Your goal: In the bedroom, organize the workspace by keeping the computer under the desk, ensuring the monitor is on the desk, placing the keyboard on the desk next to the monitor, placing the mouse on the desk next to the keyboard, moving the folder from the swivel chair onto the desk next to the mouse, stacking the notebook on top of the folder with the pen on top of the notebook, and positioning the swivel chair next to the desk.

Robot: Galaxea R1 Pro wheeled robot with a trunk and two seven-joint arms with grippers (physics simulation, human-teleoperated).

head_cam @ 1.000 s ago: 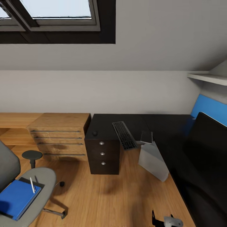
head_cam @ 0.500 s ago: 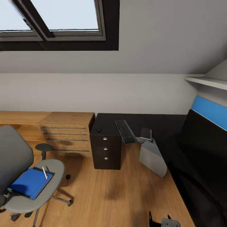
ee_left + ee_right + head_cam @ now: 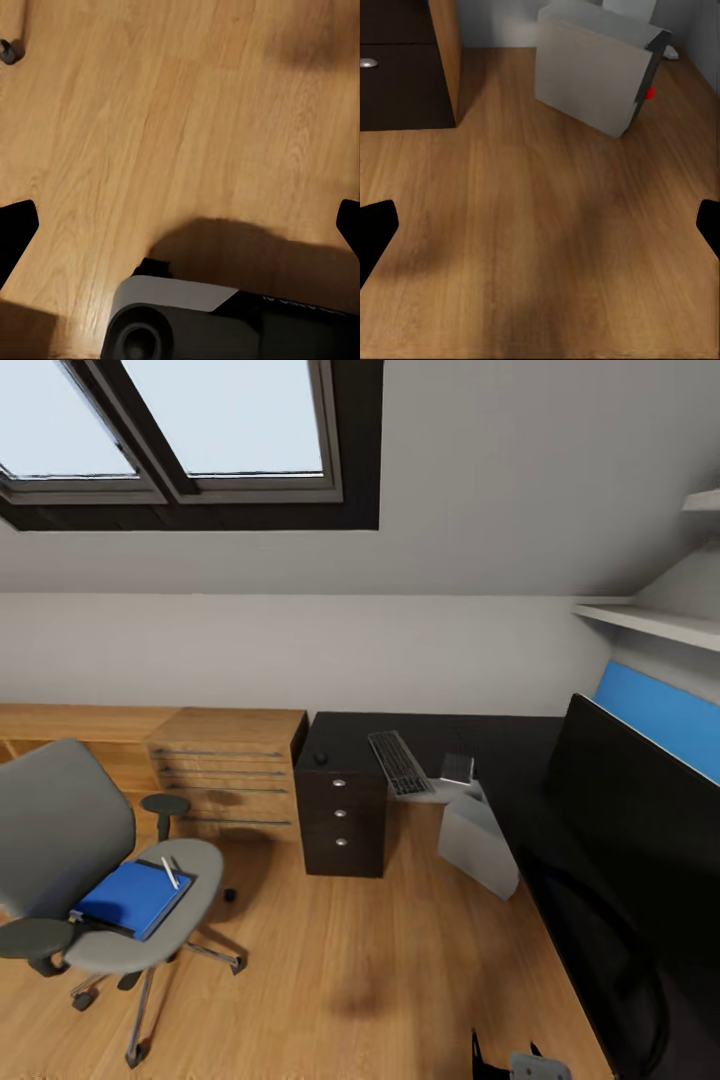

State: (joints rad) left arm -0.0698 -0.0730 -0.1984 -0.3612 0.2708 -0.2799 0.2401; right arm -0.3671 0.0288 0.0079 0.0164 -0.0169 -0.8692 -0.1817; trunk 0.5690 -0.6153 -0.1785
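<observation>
The grey swivel chair (image 3: 70,830) stands at the left, with the blue folder (image 3: 133,897) on its seat and the whitish pen (image 3: 170,873) lying on the folder. The black desk (image 3: 500,745) carries the keyboard (image 3: 399,763), the small dark mouse (image 3: 320,758) and a small dark rectangle (image 3: 457,767) that may be the notebook. The black monitor (image 3: 620,840) stands at the right. The grey computer (image 3: 478,847) (image 3: 596,67) sits on the floor, tilted, at the desk's edge. Both my left gripper (image 3: 180,232) and my right gripper (image 3: 540,232) hang open over bare wooden floor.
A dark drawer pedestal (image 3: 342,825) stands under the desk's left end, beside a light wooden drawer unit (image 3: 225,770). A blue wall panel (image 3: 660,715) and a shelf (image 3: 650,620) are at the right. A chair caster (image 3: 9,51) and my own base (image 3: 225,322) show in the left wrist view.
The head camera has shifted, so the chair comes further into view and the monitor looms larger at the right. No object on the desk or chair has visibly moved.
</observation>
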